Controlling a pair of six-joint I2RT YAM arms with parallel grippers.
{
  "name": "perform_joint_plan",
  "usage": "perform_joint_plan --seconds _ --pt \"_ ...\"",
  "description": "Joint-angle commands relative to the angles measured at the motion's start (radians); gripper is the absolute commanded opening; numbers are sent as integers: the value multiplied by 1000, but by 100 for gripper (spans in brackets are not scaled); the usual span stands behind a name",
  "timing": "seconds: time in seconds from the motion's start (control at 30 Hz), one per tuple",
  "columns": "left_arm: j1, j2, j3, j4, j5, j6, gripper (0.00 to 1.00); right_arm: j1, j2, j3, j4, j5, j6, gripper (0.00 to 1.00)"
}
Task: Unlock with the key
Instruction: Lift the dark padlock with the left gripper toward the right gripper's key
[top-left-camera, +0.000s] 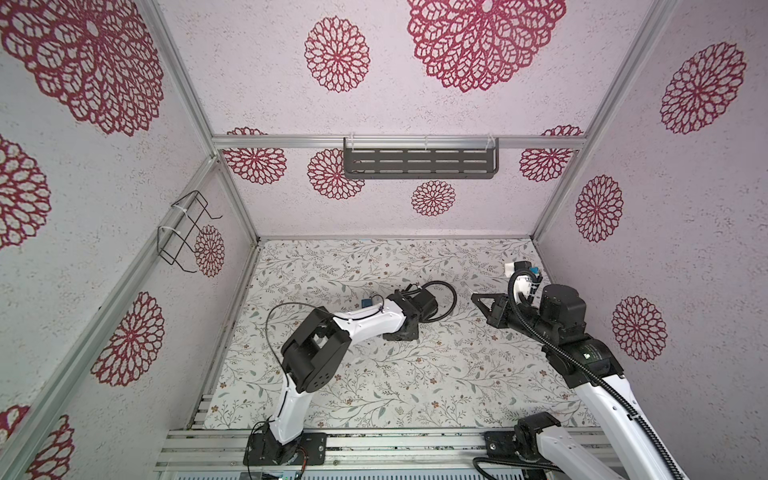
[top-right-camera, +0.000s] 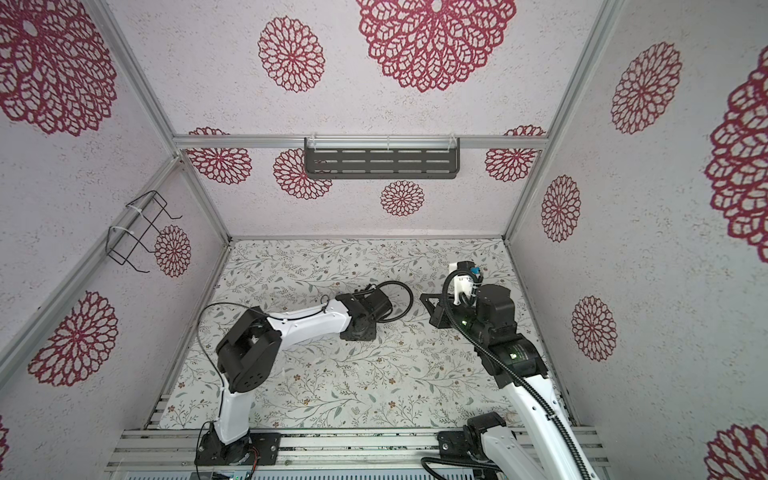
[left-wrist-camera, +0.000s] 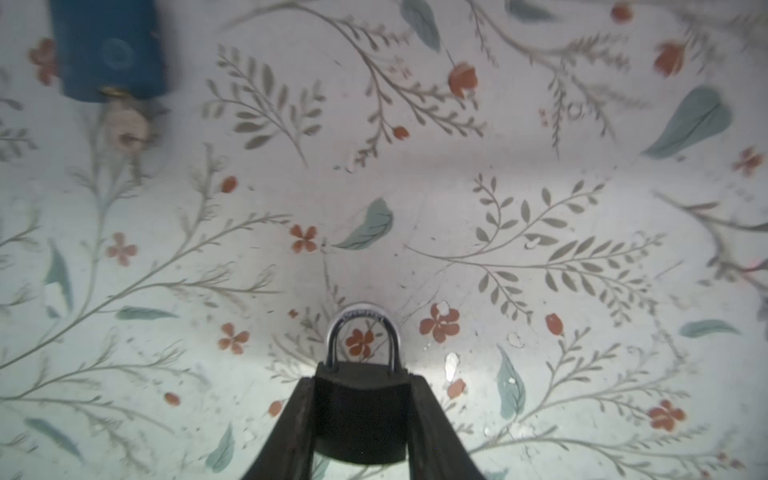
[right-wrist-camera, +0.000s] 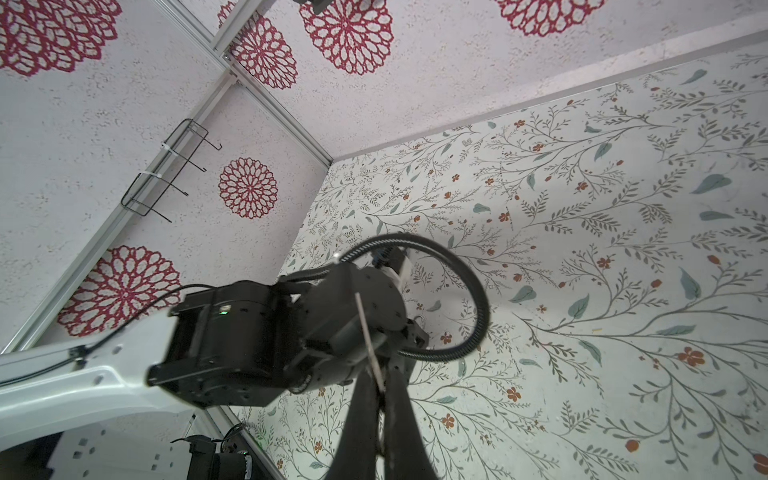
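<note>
In both top views the table (top-left-camera: 415, 386) (top-right-camera: 374, 386) lies bare around the left gripper (top-left-camera: 401, 332) (top-right-camera: 359, 330) but for a small blue thing by the forearm in the top left view, with every table edge well apart from it; that arm is bent at the elbow and reaches to mid table, wrist turned down; the right gripper (top-left-camera: 476, 296) (top-right-camera: 423, 297) is near it, on its right, tips pointing toward it. In the left wrist view the left gripper (left-wrist-camera: 361, 378) stands partly open, its fingers (left-wrist-camera: 291, 428) pressed to either side of the black padlock (left-wrist-camera: 359, 411); the shackle (left-wrist-camera: 360, 313) juts past the tips over the table; the blue lock (left-wrist-camera: 110, 45) lies well apart from this gripper, with what looks like a blurred key (left-wrist-camera: 124, 124) at its end; bare table lies between. In the right wrist view the right gripper (right-wrist-camera: 380, 384) is closed tight and aimed toward the left gripper; a thin pale strip (right-wrist-camera: 368, 332) crosses its tips; whether it is pinched I cannot tell.
</note>
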Motion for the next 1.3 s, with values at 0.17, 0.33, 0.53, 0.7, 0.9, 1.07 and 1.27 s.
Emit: perform_joint_plan --seconds 0.17,0.33,0.53,0.7,0.9,1.07,1.27 --pt "42 -303 -185 291 -29 -255 0 24 -6 -67 11 11 9 0" --pt "42 -420 -274 420 -33 -371 0 104 14 -173 136 50 55 0" --pt "36 -521 -389 551 -38 -492 0 265 55 -278 330 160 128 0" --pt "27 -601 -471 614 -50 -560 0 392 109 -351 505 247 160 0" --pt "19 -673 -528 644 -42 -566 0 550 194 -352 605 413 177 0" --pt "14 -719 -559 668 -14 -551 0 638 235 -344 707 508 191 0" --pt "9 -765 -593 697 11 -560 0 722 295 -297 729 606 148 0"
